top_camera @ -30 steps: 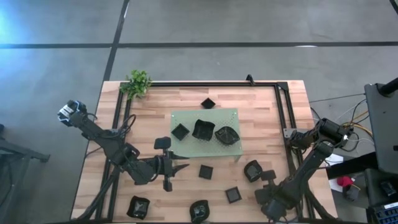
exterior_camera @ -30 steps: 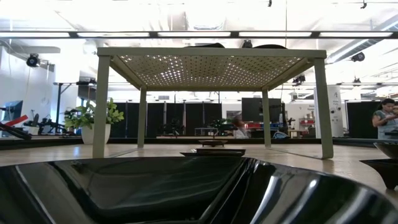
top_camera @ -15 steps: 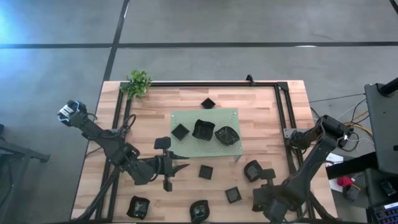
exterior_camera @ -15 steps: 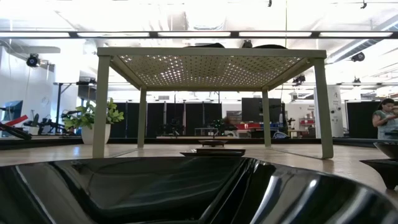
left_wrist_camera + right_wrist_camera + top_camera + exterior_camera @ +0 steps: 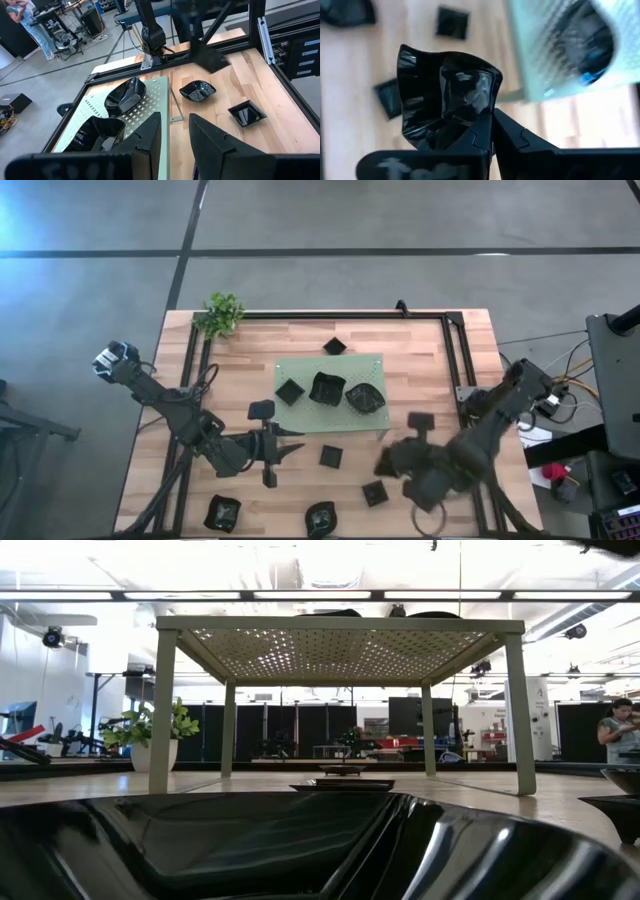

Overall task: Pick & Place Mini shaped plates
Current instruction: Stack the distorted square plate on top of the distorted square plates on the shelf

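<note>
Now my right jaws [image 5: 487, 131] are pinching a small glossy black dish with wavy, pinched corners [image 5: 447, 95] by its rim, and it is off the pale wooden counter [image 5: 430, 355]. A second ago that arm sat low at the near right edge, with the dish already in its jaws; since then it has swung up and inward, carrying the dish toward the light green perforated rectangular mat [image 5: 375, 365]. I judge the pick done and the placing still ahead.

The mat already holds three black dishes: a small square one [image 5: 290, 391], a larger crumpled-looking one [image 5: 326, 388] and a scalloped one [image 5: 364, 397]. More lie loose on the counter: one beyond the mat [image 5: 334, 346], two small squares near me [image 5: 331, 456] [image 5: 374, 493], and two along the near edge [image 5: 222, 512] [image 5: 320, 519].

My left jaws [image 5: 292, 449] hang over the counter just beside the mat's near left corner, unmoved, slightly spread and holding nothing.
</note>
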### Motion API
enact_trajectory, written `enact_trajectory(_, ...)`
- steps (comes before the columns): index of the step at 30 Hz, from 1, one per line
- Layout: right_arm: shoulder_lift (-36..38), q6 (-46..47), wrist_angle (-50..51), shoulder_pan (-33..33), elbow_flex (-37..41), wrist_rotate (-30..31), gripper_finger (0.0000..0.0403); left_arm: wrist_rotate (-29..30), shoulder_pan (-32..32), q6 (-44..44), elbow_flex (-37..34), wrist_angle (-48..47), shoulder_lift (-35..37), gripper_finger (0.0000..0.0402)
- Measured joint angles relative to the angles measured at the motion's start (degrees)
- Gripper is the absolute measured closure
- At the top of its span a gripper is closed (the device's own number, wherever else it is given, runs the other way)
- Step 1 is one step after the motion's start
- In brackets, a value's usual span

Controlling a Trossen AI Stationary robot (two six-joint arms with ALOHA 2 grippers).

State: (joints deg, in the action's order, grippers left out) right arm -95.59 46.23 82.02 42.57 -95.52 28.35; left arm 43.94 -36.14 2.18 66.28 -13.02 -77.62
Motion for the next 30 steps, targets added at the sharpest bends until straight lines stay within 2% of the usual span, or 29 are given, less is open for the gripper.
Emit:
enact_trajectory(5,-0.01,-12.65,0.17,-9.37,-5.28,0.27,0.0395,0.0,-0.04,-0.36,0.0,0.27,0.0,0.0305)
enact_trajectory(10,-0.02,-21.14,-1.16,-19.27,-11.64,-0.29,0.0395,0.0,-0.04,-0.6,0.0,0.35,0.0,0.0305)
enact_trajectory(14,-0.02,-27.01,-3.3,-27.21,-16.18,-8.81,0.0395,0.0,-0.04,-0.62,0.0,0.31,0.0,0.0305)
enact_trajectory(16,0.0,-28.75,-5.25,-30.64,-17.6,-10.87,0.0395,0.0,-0.04,-0.62,0.0,0.29,0.0,0.0305)
enact_trajectory(24,-0.38,-34.87,-14.42,-42.03,-17.71,-25.37,0.0394,-0.02,-0.04,-1.21,0.0,-0.02,0.0,0.0305)
enact_trajectory(30,-2.72,-38.31,-14.88,-45.26,-17.54,-26.94,0.0394,-0.01,-0.02,-2.01,0.0,0.0,0.0,0.0305)
